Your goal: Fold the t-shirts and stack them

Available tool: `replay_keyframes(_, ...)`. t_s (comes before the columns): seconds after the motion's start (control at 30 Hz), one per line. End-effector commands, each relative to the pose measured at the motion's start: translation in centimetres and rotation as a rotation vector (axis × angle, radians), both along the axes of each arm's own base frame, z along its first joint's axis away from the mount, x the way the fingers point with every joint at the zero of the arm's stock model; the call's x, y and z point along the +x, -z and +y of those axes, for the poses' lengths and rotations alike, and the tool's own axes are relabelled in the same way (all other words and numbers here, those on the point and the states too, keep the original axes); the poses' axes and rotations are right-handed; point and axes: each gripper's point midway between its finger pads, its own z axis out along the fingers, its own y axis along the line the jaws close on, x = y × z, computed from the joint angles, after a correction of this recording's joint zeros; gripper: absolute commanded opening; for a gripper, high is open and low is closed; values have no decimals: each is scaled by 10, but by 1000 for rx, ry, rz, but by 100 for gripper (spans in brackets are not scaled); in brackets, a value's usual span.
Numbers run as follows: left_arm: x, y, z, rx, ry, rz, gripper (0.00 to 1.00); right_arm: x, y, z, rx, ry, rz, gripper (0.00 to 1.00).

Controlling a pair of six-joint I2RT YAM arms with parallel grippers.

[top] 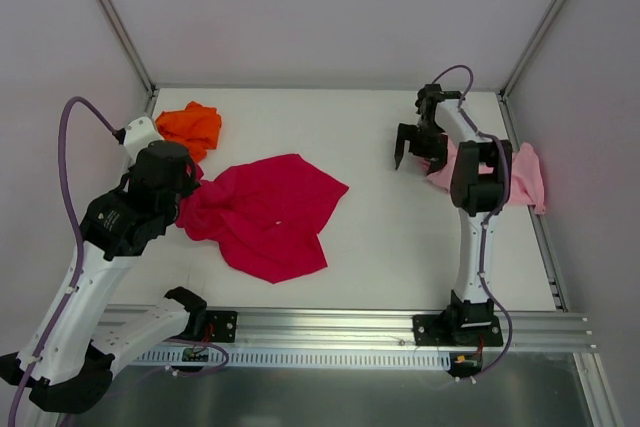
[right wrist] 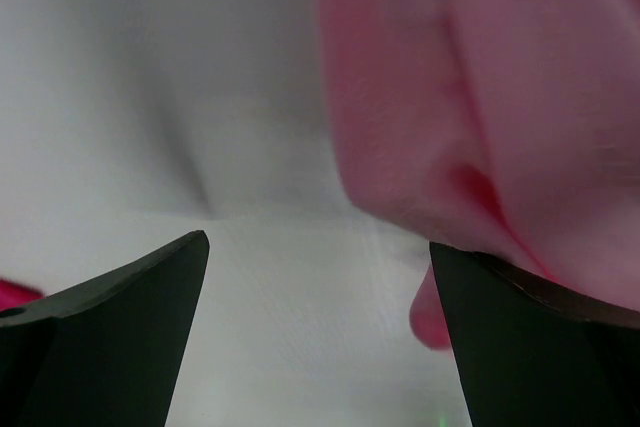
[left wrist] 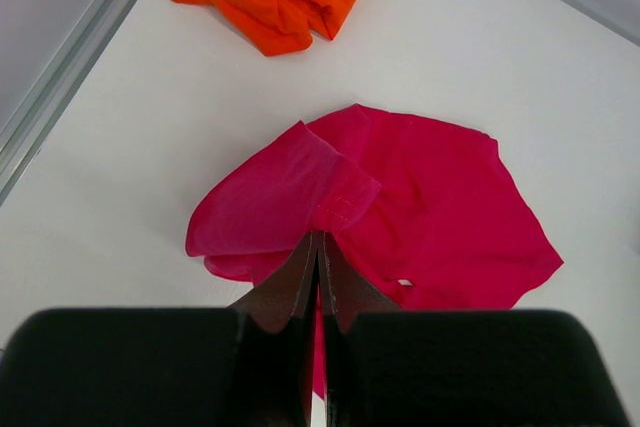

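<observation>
Cloth in three colours lies on the smooth white desk [top: 390, 237]. The red shirt [top: 270, 212] sits left of centre, spread in a loose, rumpled fan whose folds gather toward its left end. There the left gripper [left wrist: 318, 247] is pinched closed well above the cloth, with no fabric between its fingers. The orange shirt [top: 190, 127] is a crumpled, deeply creased mound near the far left corner, apart from the red one. The pink shirt [top: 525, 177] is a soft heap against the right edge, partly hidden by the right arm. The right gripper [right wrist: 320, 247] is spread wide with nothing between its dark, wedge-shaped fingers. Blurred pink cloth lies just beside one of them.
</observation>
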Motion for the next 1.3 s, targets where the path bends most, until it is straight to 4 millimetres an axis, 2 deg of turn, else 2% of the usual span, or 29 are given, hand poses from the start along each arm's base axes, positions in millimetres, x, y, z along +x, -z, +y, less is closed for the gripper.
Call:
replay_keyframes(0.0,4,-6,-6,-31,5,-27,0,-14,-11,-72,-262,89,60,100)
replay_keyframes(0.1,5,-4,-7,-28,11,-21,0,-26,-22,-114,-410,184,86,100)
replay_keyframes(0.13,5,-3,-8,-33,16,-18,0,-31,-29,-135,-497,212,94,100)
replay_keyframes(0.17,5,-3,-8,-33,17,-18,0,-33,-36,-142,-533,236,81,100)
replay_keyframes(0.27,7,-2,-10,-33,23,-17,0,-48,-53,-188,-671,334,103,100)
replay_keyframes(0.3,7,-2,-11,-30,27,-14,0,-57,-60,-208,-723,369,126,100)
replay_keyframes(0.4,8,-4,-12,-29,37,-17,0,-80,-66,-237,-797,460,183,100)
replay_keyframes(0.43,8,-4,-12,-25,37,-14,0,-91,-76,-260,-886,507,196,100)
replay_keyframes(0.5,8,-3,-13,-24,44,-11,0,-103,-87,-278,-968,551,209,100)
replay_keyframes(0.53,9,-2,-14,-27,47,-7,0,-103,-85,-278,-953,547,201,100)
replay_keyframes(0.57,10,0,-16,-29,52,-6,0,-91,-87,-275,-886,548,133,100)
replay_keyframes(0.6,10,2,-17,-30,56,-3,0,-84,-63,-244,-667,525,115,100)
replay_keyframes(0.63,12,4,-19,-33,60,1,0,-76,-62,-231,-588,521,66,100)
replay_keyframes(0.67,13,6,-22,-42,72,8,0,-42,-75,-196,-400,497,-111,100)
replay_keyframes(0.7,15,6,-24,-46,78,4,0,-37,-72,-178,-335,439,-146,100)
replay_keyframes(0.73,16,8,-25,-45,80,11,0,-27,-81,-164,-286,406,-200,100)
replay_keyframes(0.77,17,8,-27,-49,88,13,0,-15,-90,-136,-218,334,-241,100)
replay_keyframes(0.8,19,8,-28,-49,88,8,0,2,-111,-124,-195,282,-299,100)
replay_keyframes(0.83,19,8,-29,-47,93,8,0,3,-119,-106,-171,235,-300,100)
replay_keyframes(0.87,20,8,-29,-45,93,5,0,7,-129,-98,-164,187,-319,100)
replay_keyframes(0.9,21,8,-29,-45,95,4,0,16,-150,-90,-154,153,-376,100)
replay_keyframes(0.97,22,9,-30,-45,97,7,0,18,-168,-80,-119,138,-421,100)
replay_keyframes(1.0,22,9,-31,-47,98,7,0,17,-181,-66,-85,142,-452,100)
replay_keyframes(1.07,23,11,-32,-51,103,10,0,12,-188,-32,45,102,-441,100)
replay_keyframes(1.1,23,13,-32,-49,102,11,0,9,-179,-17,95,87,-395,100)
replay_keyframes(1.13,24,13,-33,-51,101,11,0,-5,-176,12,145,38,-337,100)
replay_keyframes(1.2,26,14,-35,-53,102,10,0,-22,-166,38,140,-52,-307,100)
replay_keyframes(1.23,28,13,-36,-57,103,9,0,-44,-145,61,111,-128,-254,100)
replay_keyframes(1.27,28,14,-36,-58,102,10,0,-56,-140,73,113,-165,-244,99)
